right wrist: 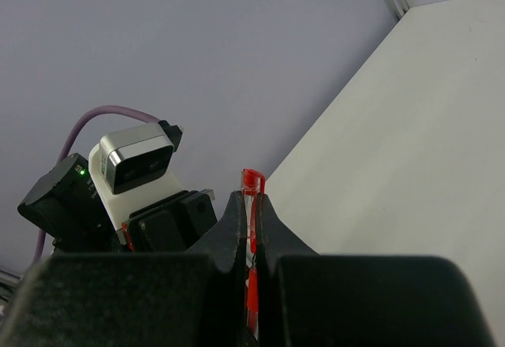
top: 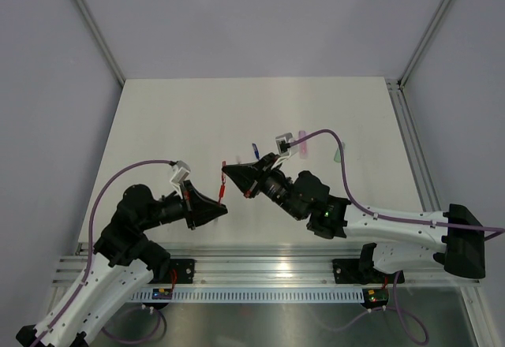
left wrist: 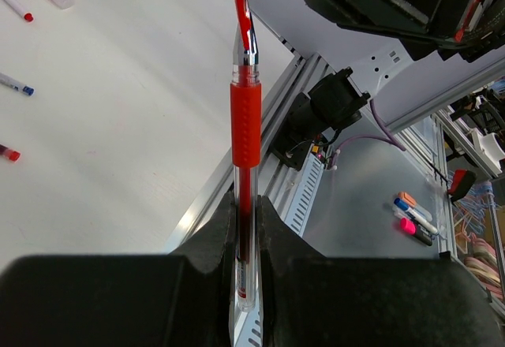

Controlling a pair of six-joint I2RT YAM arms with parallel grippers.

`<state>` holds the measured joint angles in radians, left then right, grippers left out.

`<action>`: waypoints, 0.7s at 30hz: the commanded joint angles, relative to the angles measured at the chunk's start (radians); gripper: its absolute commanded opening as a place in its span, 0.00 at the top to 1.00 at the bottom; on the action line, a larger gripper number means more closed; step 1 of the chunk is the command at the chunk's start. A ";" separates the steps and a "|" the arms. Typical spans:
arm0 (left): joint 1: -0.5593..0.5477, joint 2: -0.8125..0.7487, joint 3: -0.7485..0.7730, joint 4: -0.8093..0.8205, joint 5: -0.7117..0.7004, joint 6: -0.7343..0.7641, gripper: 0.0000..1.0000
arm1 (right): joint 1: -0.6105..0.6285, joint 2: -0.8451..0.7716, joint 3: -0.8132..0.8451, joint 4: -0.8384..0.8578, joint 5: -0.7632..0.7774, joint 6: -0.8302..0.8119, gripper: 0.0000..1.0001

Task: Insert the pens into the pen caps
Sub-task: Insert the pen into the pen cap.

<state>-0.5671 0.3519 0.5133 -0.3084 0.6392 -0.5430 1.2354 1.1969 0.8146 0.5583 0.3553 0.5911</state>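
While L end effector (left wrist: 246,209) grips 1 red pen (left wrist: 245,126), R end effector (right wrist: 247,203) pinches 1 red cap (right wrist: 252,179).

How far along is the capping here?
Done: no pen is clearly capped yet. In hand: left gripper, jaws shut on a red pen; right gripper shut on a red cap; tip near cap, not seated. Left: blue pen, pink pen and green pen lie loose on the table.
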 commanded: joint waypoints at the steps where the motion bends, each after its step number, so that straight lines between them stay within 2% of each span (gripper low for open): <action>1: 0.004 -0.021 -0.002 0.037 -0.022 -0.002 1.00 | 0.015 0.003 -0.009 0.052 0.037 -0.013 1.00; 21: 0.004 0.007 -0.010 0.080 0.053 -0.012 1.00 | 0.019 0.026 0.055 0.045 0.019 -0.043 1.00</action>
<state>-0.5671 0.3450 0.5018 -0.2920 0.6502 -0.5507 1.2484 1.2205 0.8124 0.5861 0.3565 0.5751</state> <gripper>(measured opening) 0.100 0.030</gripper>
